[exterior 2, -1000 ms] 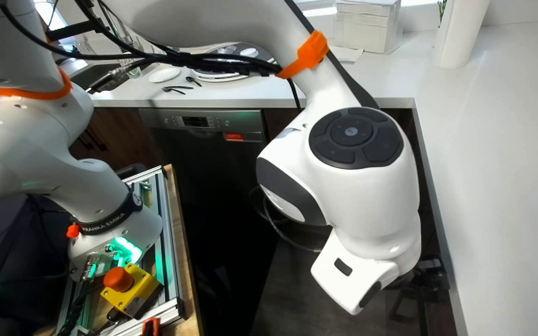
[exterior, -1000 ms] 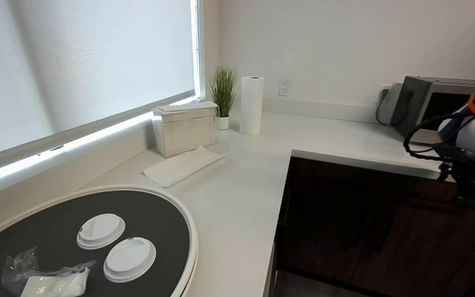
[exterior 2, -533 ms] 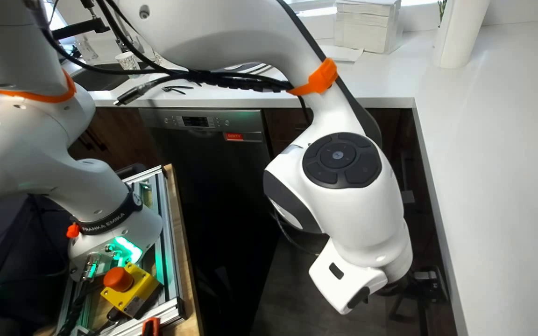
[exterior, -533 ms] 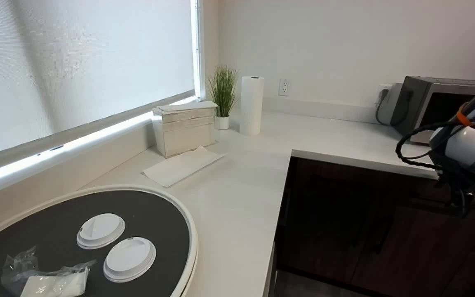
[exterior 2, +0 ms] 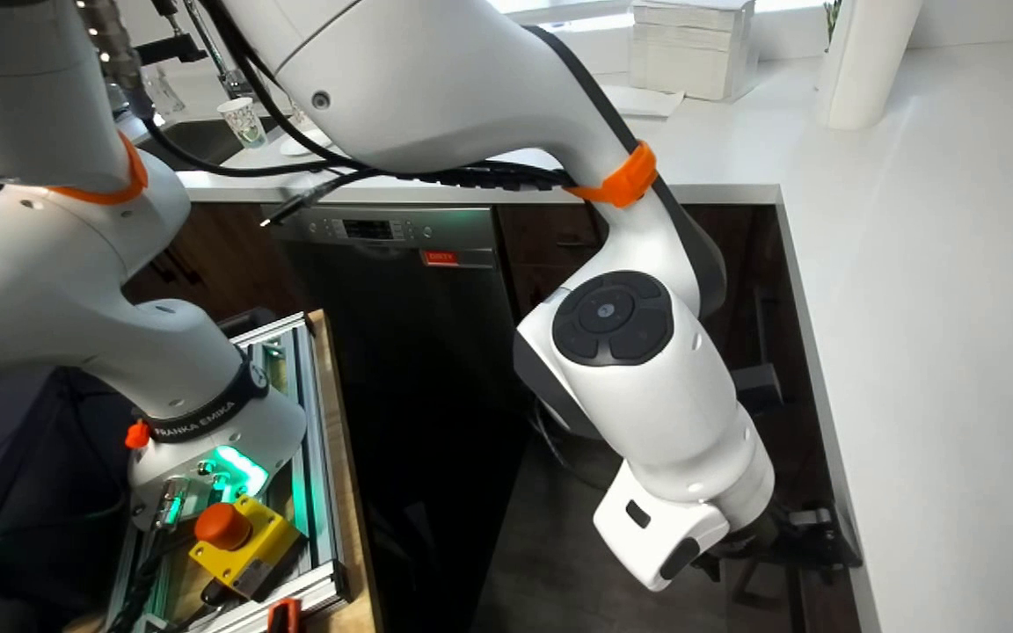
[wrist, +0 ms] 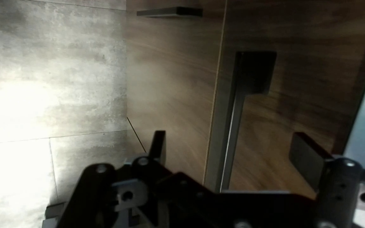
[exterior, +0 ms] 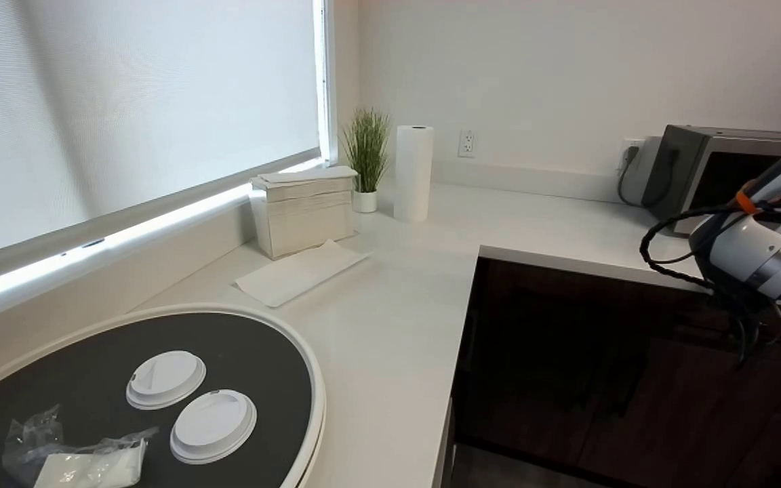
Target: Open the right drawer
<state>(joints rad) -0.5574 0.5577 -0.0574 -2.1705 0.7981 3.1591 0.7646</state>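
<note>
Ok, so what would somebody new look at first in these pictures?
Probably the big white Franka robot arm, bent across most of an exterior view. Next, the yellow box with its red emergency stop button, low on the left there. In the wrist view, the tool is open, a dark drawer handle showing between its fingers.

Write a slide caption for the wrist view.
Open gripper facing the dark handle of a closed brown drawer, grey floor at frame left.

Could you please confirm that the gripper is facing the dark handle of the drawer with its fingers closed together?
Not quite: the wrist view shows the fingers of the gripper spread apart, not closed together. It is indeed facing the dark handle of the drawer.
</note>
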